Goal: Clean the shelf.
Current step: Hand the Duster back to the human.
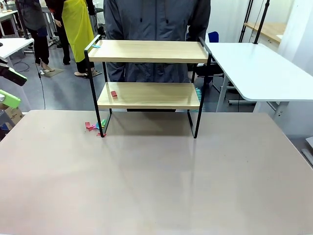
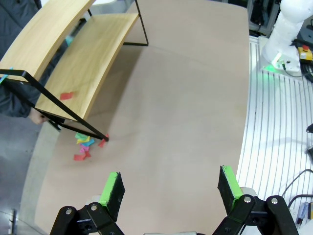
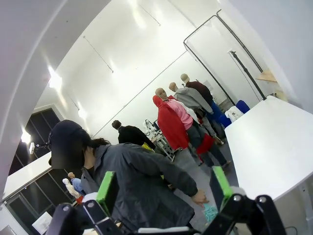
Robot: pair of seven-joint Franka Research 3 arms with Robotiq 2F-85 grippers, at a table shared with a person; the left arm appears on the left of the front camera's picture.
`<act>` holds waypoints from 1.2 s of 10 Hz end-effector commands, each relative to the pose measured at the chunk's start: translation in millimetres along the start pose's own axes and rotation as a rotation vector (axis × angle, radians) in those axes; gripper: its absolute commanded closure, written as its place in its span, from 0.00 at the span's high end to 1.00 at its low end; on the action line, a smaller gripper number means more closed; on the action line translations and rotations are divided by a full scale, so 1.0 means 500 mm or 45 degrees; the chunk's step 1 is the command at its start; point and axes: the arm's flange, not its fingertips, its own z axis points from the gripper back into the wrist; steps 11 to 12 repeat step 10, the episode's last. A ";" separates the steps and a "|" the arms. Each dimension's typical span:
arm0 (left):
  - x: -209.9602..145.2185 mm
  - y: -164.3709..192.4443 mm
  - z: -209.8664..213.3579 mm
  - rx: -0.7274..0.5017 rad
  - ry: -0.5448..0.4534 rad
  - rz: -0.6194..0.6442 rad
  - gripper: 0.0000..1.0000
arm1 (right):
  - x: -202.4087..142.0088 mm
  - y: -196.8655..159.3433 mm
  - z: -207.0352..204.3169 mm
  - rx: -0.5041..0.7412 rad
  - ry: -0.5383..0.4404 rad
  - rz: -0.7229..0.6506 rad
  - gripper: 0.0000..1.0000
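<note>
The shelf [image 1: 149, 51], two light wooden boards on a thin black frame, stands at the far middle of the table. A small red scrap [image 1: 113, 93] lies on its lower board, and a bit of cyan [image 1: 96, 46] sits at the top board's left end. More coloured scraps [image 1: 93, 126] lie on the table by its front left leg. My left gripper [image 1: 12, 88] hangs open at the left edge, well away from the shelf. In the left wrist view the left gripper [image 2: 171, 188] is open and empty above the table, with the shelf [image 2: 93, 54], red scrap [image 2: 66, 96] and scraps [image 2: 84, 144] ahead. My right gripper [image 3: 164, 191] is open and empty, raised and pointing at the person.
A person in a grey jacket [image 1: 156, 19] stands right behind the shelf; one hand [image 3: 200, 197] holds something teal. A white side table [image 1: 254, 68] stands at the far right. The near tabletop [image 1: 156, 181] is bare. The right arm's base [image 2: 286, 34] stands beyond the table edge.
</note>
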 end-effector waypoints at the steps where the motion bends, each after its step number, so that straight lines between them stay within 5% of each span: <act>1: 0.002 0.001 0.000 -0.010 -0.027 -0.012 1.00 | -0.003 0.000 0.001 -0.004 -0.018 -0.008 1.00; 12: 0.002 0.001 0.000 -0.010 -0.027 -0.012 1.00 | -0.003 0.000 0.001 -0.004 -0.018 -0.008 1.00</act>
